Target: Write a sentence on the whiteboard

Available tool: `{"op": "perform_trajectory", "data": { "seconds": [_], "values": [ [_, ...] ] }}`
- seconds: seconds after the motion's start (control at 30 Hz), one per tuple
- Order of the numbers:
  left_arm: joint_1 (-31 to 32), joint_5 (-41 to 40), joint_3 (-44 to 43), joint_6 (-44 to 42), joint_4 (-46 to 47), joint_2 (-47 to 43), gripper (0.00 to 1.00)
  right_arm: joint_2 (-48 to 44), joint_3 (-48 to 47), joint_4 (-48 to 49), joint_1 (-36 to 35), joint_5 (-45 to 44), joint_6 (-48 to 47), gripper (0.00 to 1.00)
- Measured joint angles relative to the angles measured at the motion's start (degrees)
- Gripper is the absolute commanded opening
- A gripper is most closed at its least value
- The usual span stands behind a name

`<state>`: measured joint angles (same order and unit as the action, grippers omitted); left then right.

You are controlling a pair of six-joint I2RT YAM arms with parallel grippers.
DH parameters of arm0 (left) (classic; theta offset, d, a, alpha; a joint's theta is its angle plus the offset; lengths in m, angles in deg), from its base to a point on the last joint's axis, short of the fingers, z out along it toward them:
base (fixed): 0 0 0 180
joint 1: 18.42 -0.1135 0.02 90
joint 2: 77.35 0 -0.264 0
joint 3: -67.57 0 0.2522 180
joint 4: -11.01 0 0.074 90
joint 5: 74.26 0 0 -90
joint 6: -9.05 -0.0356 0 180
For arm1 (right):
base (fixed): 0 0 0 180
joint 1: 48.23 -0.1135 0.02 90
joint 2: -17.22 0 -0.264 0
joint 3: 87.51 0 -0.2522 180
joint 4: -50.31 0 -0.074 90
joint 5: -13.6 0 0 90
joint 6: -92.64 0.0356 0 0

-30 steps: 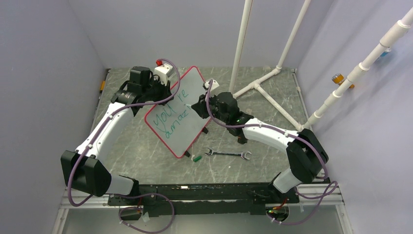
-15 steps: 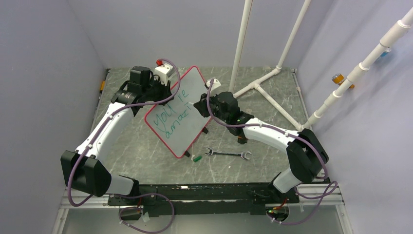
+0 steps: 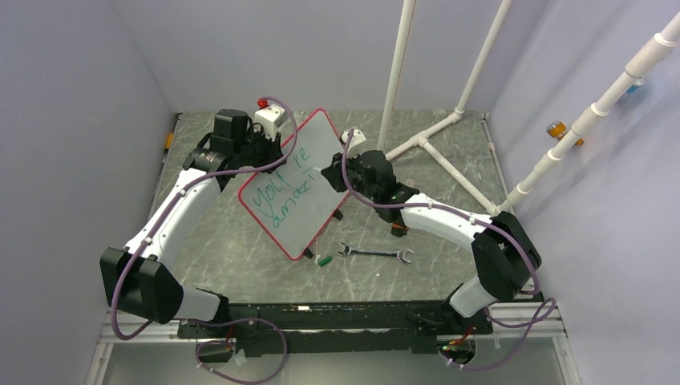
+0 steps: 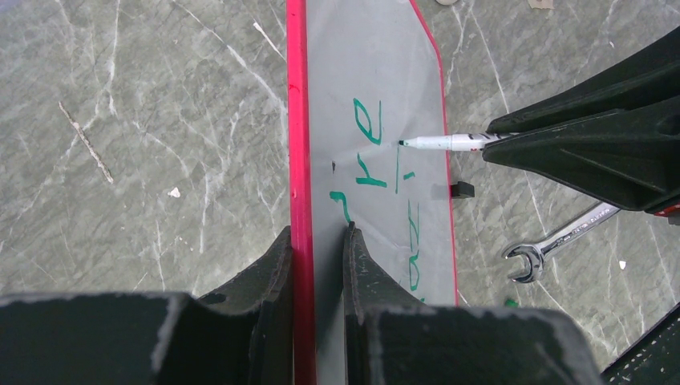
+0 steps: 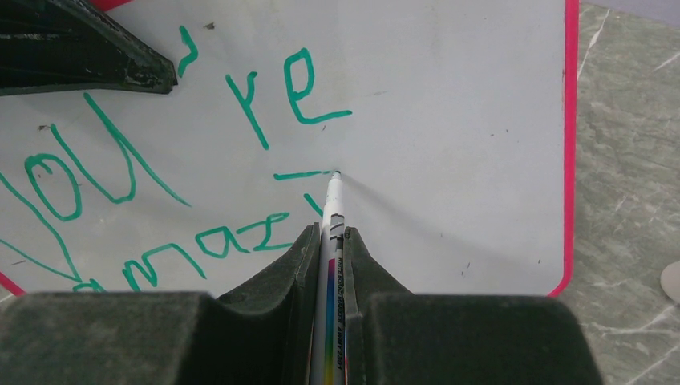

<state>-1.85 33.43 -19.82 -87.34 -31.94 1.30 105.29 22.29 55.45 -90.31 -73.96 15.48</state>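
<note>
Whiteboard [image 3: 317,138], red-framed with small black edge clips, is sitting diagonally at mid-tabletop [image 3: 232,249] between the two arms, one corner pointing toward the back wall; whether its far edge is resting on the stone surface cannot be told. Left fingers [image 4: 265,281] are clamping the board's red frame on its upper-left edge, one finger on each face, drawn in narrow around the rim. Right fingers [image 5: 298,273] are pinching a marker [image 5: 330,210] between them, likewise drawn in narrow, with the white barrel projecting forward. The marker tip is touching the white surface at the right end of a short horizontal green stroke just below "re". Sentence [image 5: 250,114], in green handwriting, is running in lines across the board: "you're" above, "amaz" and a further short stroke beneath it. A wrench [image 3: 375,254] is lying on the tabletop just off the board's near-right edge, and a small green cap [image 3: 324,261] is lying beside the board's near corner. White pipes [image 3: 437,136] are crossing the tabletop behind the right arm.
</note>
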Motion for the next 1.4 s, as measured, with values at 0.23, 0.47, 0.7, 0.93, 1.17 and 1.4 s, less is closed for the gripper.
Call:
{"op": "perform_trajectory", "data": {
  "seconds": [0.23,0.47,0.7,0.93,1.17,1.4],
  "values": [
    [-0.02,-0.02,0.0,0.02,-0.11,0.0,0.0,0.0,2.14,0.11,0.0,0.17,0.13,0.0],
    [-0.11,-0.04,-0.02,0.02,-0.15,0.0,0.0,0.0,3.28,0.46,0.17,0.15,0.26,0.0],
    [-0.11,-0.04,0.0,0.02,-0.15,0.0,0.0,0.0,3.26,0.46,0.17,0.2,0.24,0.0],
    [-0.11,-0.04,0.0,0.02,-0.17,0.0,0.0,0.0,2.56,-0.33,0.35,0.72,0.26,0.0],
    [-0.04,0.0,-0.02,-0.02,-0.15,0.0,0.0,0.02,-0.11,-0.9,0.33,1.09,0.26,0.0],
    [-0.02,-0.04,-0.11,-0.02,-0.22,0.0,0.0,0.79,-1.49,-0.94,0.28,1.05,0.26,0.0]
  ]
}}
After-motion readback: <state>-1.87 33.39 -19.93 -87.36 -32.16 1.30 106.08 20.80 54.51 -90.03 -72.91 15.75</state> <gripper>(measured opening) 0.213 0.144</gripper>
